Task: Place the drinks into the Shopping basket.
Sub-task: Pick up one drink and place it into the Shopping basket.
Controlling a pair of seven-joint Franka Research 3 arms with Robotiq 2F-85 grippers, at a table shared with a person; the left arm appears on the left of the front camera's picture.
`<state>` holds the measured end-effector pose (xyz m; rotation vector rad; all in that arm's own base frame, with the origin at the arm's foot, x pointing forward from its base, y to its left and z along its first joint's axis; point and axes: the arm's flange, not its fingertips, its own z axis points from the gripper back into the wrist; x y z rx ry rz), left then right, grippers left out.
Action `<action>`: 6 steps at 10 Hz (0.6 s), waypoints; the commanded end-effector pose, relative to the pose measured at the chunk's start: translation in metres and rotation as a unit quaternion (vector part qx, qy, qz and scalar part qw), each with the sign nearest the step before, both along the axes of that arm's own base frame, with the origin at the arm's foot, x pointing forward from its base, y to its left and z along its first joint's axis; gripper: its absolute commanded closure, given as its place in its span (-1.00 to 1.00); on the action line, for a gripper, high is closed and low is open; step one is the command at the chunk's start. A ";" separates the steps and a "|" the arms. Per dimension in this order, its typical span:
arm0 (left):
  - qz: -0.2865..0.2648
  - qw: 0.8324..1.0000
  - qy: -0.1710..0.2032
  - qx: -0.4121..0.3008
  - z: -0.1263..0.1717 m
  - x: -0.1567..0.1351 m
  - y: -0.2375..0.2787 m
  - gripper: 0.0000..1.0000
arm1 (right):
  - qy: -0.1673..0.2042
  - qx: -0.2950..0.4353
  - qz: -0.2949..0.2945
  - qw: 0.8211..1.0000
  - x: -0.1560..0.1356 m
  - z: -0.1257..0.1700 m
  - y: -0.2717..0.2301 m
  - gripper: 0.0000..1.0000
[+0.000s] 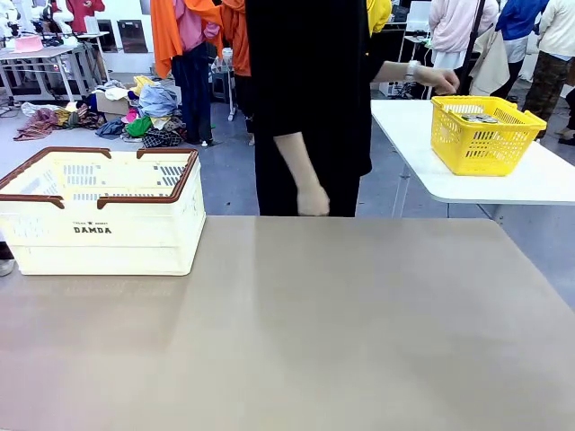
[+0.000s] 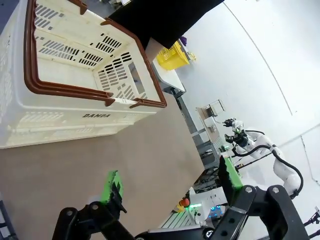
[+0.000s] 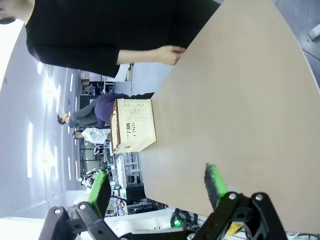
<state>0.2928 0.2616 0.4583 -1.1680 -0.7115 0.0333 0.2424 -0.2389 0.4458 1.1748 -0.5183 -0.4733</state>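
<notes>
Shopping basket (image 1: 99,242) sits at far left of the table (image 1: 314,323), upright, handles folded out along the rim, mouth clear. Prob. parked there so either arm can drop things straight in.

No drinks on the table. Person stands at the far side w/ one hand (image 1: 440,81) reaching over the yellow basket (image 1: 485,148) on the white side table (image 1: 548,184), far right. Grey-silver round shapes (image 1: 479,118) lie inside it. They could be can tops, but are too small to be sure. My guess: the drinks are there and the person is fetching them to set down or hand over. The other hand (image 1: 313,199) hangs low, just beyond the table's far edge, holding nothing.

Left gripper (image 2: 169,175): jaws spread wide, nothing btwn the green pads, over bare table near the basket. Right gripper (image 3: 156,181): same, spread wide and holding nothing, well back from the basket. Both look parked b/c there's nothing to pick yet. Task not started, I'd say.

What the views add:
- Front view gives the reach into the yellow basket and the contents hint.
- Left wrist view looks down into the Shopping basket: nothing inside as far as it shows, which the front view's low angle can't confirm.
- Right wrist view gives the low hand at the far table edge. Touching or not, can't tell.
</notes>
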 end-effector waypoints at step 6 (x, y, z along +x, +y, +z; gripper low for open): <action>0.001 1.000 -0.005 -0.009 0.003 0.000 0.000 -1.00 | -0.004 -0.002 0.003 1.000 -0.001 0.002 -0.003 -1.00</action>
